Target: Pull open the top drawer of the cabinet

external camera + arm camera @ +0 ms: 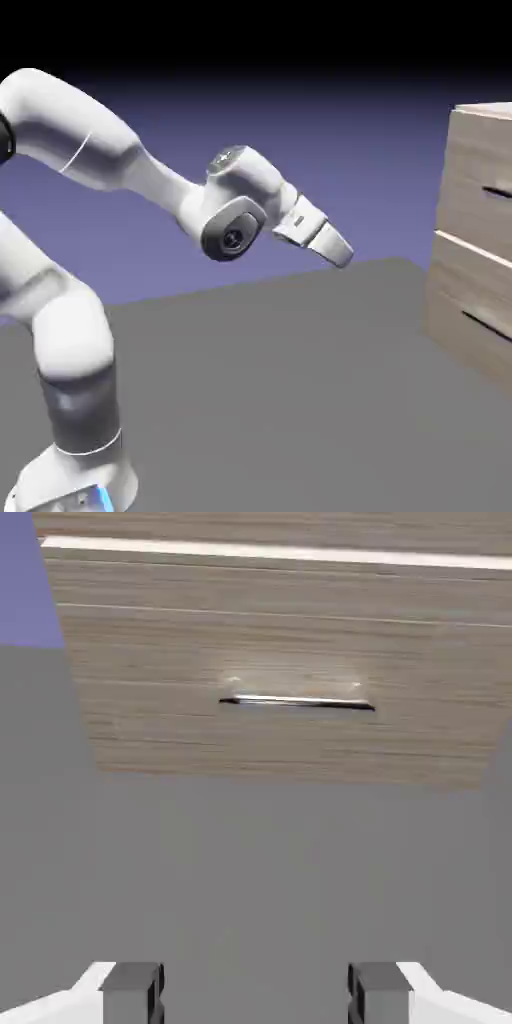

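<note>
The cabinet (pixel 478 240) stands at the exterior view's right edge, pale wood-grain and partly cut off. Its top drawer (pixel 478 175) carries a dark slim handle (pixel 497 192) at the frame's edge. My gripper (pixel 342 254) hangs in the air well left of the cabinet, tilted down toward it and touching nothing. In the hand view the gripper (pixel 255 997) is open, with bare table between its grey fingertips (pixel 130 992). That view faces the lower drawer front (pixel 280 662) and its bar handle (pixel 297 702). Only a thin strip of the top drawer (pixel 280 527) shows above the pale gap line.
The lower drawer (pixel 470 295) with its own dark handle (pixel 490 325) sits under the top one. Grey table (pixel 280 380) stretches between the arm's base and the cabinet. The cabinet's foot meets the table in the hand view.
</note>
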`<state>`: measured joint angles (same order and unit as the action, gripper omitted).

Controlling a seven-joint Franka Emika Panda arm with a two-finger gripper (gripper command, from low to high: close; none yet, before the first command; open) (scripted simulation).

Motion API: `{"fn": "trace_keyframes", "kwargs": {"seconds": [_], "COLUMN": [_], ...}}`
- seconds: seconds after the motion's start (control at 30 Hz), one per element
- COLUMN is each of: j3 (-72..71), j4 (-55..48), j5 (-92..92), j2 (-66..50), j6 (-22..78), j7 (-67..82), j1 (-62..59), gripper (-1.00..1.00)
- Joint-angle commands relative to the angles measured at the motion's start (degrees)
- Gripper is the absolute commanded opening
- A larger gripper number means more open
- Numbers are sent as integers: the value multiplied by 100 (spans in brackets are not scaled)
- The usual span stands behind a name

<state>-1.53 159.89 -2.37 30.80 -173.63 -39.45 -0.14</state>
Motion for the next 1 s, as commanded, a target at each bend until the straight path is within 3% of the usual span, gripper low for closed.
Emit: {"fn": "trace_keyframes", "kwargs": {"seconds": [0.0, 0.97], "j3": [-127, -3809], "j4": [-92, -2763], "j5": [-197, -5900], "j2": [-154, -4612], "j6": [31, 943], "j7": [250, 7476], "j1": [-69, -2056], "gripper": [0, 0]}}
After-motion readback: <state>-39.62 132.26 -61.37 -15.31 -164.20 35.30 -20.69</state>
